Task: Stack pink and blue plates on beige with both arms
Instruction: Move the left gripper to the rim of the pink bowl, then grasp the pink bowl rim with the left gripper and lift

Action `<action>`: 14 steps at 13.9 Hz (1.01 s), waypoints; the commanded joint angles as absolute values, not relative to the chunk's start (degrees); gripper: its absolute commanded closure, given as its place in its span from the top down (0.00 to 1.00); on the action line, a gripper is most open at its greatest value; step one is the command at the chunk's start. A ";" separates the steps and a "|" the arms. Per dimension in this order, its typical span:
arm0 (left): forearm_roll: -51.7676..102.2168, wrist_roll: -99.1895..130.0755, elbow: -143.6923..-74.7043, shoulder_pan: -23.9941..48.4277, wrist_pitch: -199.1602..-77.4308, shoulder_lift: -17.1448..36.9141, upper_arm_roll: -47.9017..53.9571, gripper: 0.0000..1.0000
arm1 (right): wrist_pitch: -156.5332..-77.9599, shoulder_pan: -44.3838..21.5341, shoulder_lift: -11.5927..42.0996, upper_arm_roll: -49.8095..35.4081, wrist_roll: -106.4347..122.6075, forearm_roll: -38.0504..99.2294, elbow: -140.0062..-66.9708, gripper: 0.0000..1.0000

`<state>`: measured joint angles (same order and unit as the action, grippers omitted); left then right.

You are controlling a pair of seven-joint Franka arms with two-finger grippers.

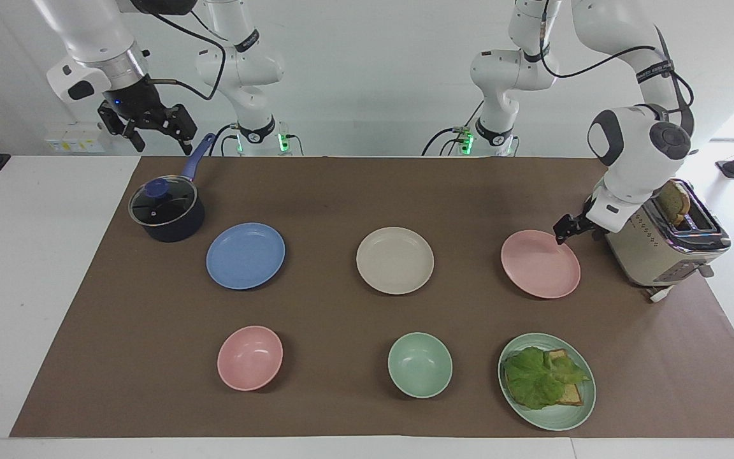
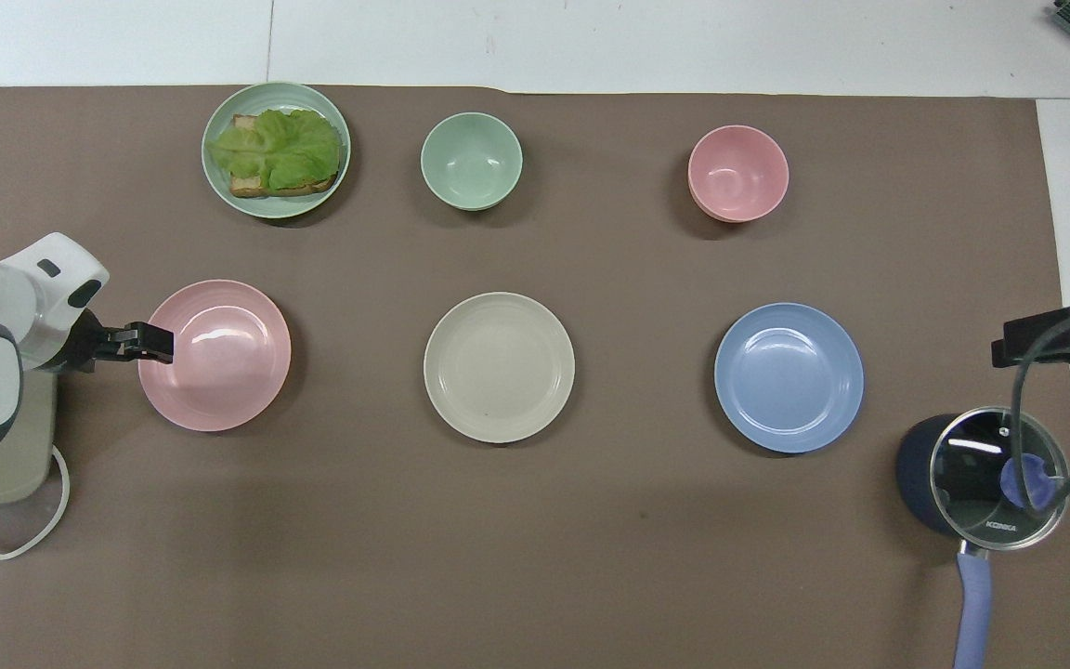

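At the pink plate's [image 1: 539, 264] rim, on the side toward the toaster [image 1: 663, 241], we have our left gripper [image 1: 569, 228] low with its fingers spread and holding nothing. Our right gripper [image 1: 150, 124] waits spread above the saucepan [image 1: 167, 210], empty too.

We judge the plates light, stiff and somewhat slick, so the raised rim is where we should pinch, one finger under and one over. The blue plate [image 1: 245, 255] lies toward the right arm's end, the beige plate [image 1: 395, 260] between the two, all three in one row and well apart.

A brown mat [image 1: 341, 191] covers the white table [image 1: 29, 255]. Farther from the robots lie a pink bowl [image 1: 250, 357], a green bowl [image 1: 420, 364] and a green plate [image 1: 571, 417] of lettuce on toast.
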<state>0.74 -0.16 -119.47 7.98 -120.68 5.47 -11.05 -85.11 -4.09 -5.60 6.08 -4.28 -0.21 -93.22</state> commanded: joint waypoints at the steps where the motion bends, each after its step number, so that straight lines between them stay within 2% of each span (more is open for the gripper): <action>1: 1.41 -1.49 -120.41 6.16 -124.88 8.34 -10.81 1.00 | -84.90 -4.04 -6.24 6.15 -3.69 0.09 -93.96 1.00; 6: 1.41 -1.41 -122.78 5.45 -129.11 10.37 -10.72 1.00 | -84.90 -4.31 -6.15 6.50 -3.69 0.09 -93.96 1.00; 8: 1.41 -0.44 -124.61 5.45 -129.37 10.46 -10.72 1.00 | -84.99 -6.31 -6.15 8.25 -3.69 0.00 -94.04 1.00; 9: 1.41 -0.87 -124.72 5.19 -129.55 10.46 -10.72 0.76 | -84.99 -8.59 -6.15 10.35 -3.69 0.00 -94.04 1.00; 10: 1.41 -0.88 -124.63 5.19 -129.12 10.55 -10.72 0.34 | -84.99 -9.74 -6.15 11.94 -3.69 0.00 -94.04 1.00; 11: 1.41 -0.97 -124.37 5.45 -129.11 10.63 -10.72 0.06 | -84.99 -9.67 -6.15 12.21 -3.60 0.00 -93.96 1.00; 12: 1.41 -1.05 -124.10 5.45 -128.76 10.72 -10.72 0.00 | -84.99 -9.32 -6.24 12.22 -3.60 0.09 -93.96 1.00; 14: 1.41 -1.06 -123.93 5.54 -128.41 10.72 -10.72 0.00 | -84.99 -9.05 -6.24 12.22 -3.52 0.09 -93.96 1.00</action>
<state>0.79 -0.47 -123.33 5.75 -127.67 11.06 -10.81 -85.11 -9.06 -5.59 11.87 -4.28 -0.23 -93.34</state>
